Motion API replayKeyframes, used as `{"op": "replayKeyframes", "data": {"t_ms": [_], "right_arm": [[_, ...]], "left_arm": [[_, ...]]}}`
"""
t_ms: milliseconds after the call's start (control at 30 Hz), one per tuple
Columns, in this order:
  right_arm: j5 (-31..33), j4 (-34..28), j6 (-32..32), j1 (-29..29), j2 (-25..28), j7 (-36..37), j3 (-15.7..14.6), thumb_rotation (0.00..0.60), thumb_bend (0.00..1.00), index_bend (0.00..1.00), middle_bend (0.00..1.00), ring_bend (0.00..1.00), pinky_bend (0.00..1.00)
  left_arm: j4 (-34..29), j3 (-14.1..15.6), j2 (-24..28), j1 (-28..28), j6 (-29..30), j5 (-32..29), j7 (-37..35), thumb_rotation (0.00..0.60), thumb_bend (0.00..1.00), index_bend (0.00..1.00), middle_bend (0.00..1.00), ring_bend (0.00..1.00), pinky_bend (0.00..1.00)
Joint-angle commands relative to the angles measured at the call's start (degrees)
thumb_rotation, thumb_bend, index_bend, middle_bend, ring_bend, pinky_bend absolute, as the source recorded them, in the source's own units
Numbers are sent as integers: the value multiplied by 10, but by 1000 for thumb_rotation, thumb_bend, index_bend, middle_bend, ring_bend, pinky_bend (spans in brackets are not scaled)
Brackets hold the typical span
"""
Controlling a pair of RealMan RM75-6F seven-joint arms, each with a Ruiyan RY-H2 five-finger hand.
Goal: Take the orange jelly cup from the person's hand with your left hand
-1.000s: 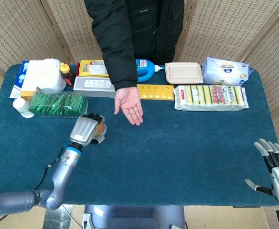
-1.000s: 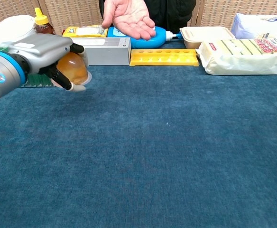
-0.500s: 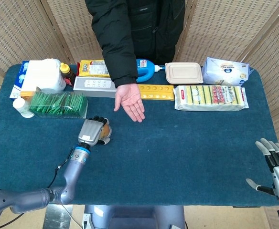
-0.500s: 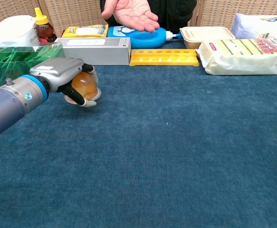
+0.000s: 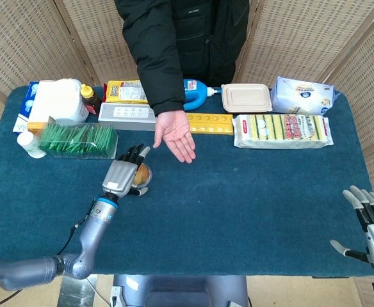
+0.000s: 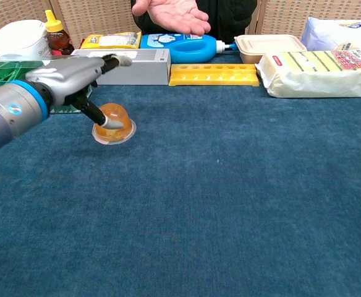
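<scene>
- Now the orange jelly cup (image 6: 114, 122) sits upside down on the blue tabletop (image 6: 230, 204), its wide rim flat on the cloth, in front of the green packet box (image 5: 78, 141).
- The left hand (image 6: 75, 74) hangs just over the cup with its fingers (image 6: 109, 62) spread and stretched forward; nothing is gripped. One fingertip reaches down to the cup's near side (whether it actually touches, I cannot tell).
- In the head view the same left hand (image 5: 124, 174) covers only the left part of the cup (image 5: 143, 174), which peeks out on its right side.
- The person's hand (image 5: 175, 135) is held palm up and empty, a little beyond and to the right of the cup, over the tabletop.
- The right hand (image 5: 369, 227) is held still above the near right corner, fingers extended and apart, holding nothing, well away from the cup.
- Along the far edge lie a grey box (image 5: 126, 115), a yellow tray (image 5: 207, 123), a blue bottle (image 5: 196, 93), a lidded beige container (image 5: 246, 97) and a pack of sponges (image 5: 282, 131).
</scene>
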Motion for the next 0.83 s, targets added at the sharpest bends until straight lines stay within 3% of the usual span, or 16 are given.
{"op": "replayKeyframes", "data": {"t_ms": [33, 233, 400, 633, 733, 833], "right_arm": [[-1, 0, 2, -1, 1, 1, 0, 600, 84, 0, 0, 17, 0], [-4, -1, 5, -2, 1, 1, -2, 600, 84, 0, 0, 17, 0], [-12, -6, 13, -5, 2, -4, -4, 600, 84, 0, 0, 17, 0], [-22, -12, 24, -10, 2, -14, -6, 600, 84, 0, 0, 17, 0], [-26, -12, 28, -12, 1, -19, -7, 600, 85, 0, 0, 17, 0], [-29, -12, 32, -13, 0, -25, -7, 600, 84, 0, 0, 17, 0]], "left_arm": [[-65, 23, 60, 33, 39, 66, -30, 600, 88, 0, 0, 0, 182], [-130, 80, 164, 103, 107, 148, -60, 600, 40, 0, 0, 0, 104], [-125, 120, 225, 182, 191, 193, -113, 600, 16, 0, 0, 0, 3], [-45, 183, 260, 314, 282, 228, -288, 600, 11, 0, 0, 0, 0], [-13, 193, 262, 356, 308, 231, -337, 600, 11, 0, 0, 0, 0], [18, 185, 255, 382, 328, 234, -366, 600, 12, 0, 0, 0, 0]]}}
